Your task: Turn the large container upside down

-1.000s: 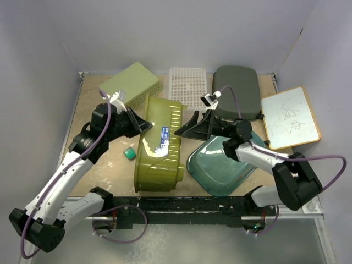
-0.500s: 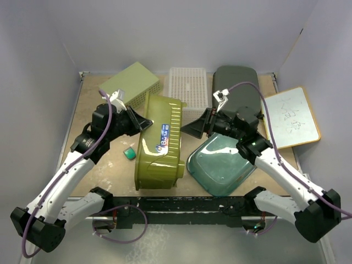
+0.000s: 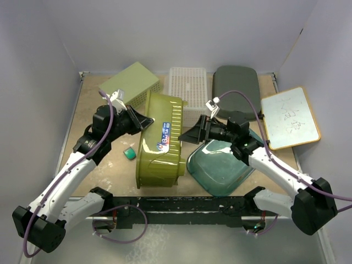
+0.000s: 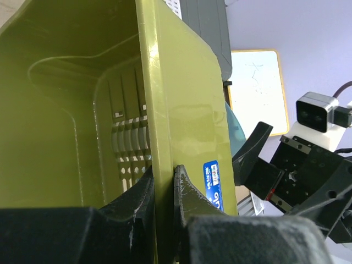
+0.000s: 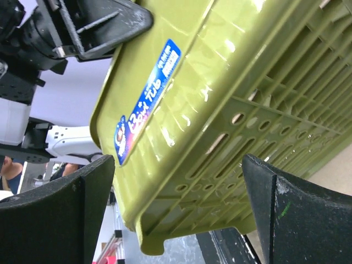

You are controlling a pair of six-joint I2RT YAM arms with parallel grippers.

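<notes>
Jaws of the left gripper (image 4: 164, 179) are clamped on the rim of the olive-green slotted container (image 3: 160, 144), which is tipped on its side on the table (image 3: 104, 165); the right gripper (image 3: 188, 133) is spread wide beside it.

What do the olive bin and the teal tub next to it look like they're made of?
The olive bin looks like moulded plastic, glossy: sharp highlights, ribs, slotted wall. The teal tub is probably translucent plastic, shiny, with glare patches.

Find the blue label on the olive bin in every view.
Top external: label at centre, on the bin's side.
Left wrist: lower centre, just right of the left pincer.
Right wrist: upper left.
Shared landmark: the bin itself.
</notes>
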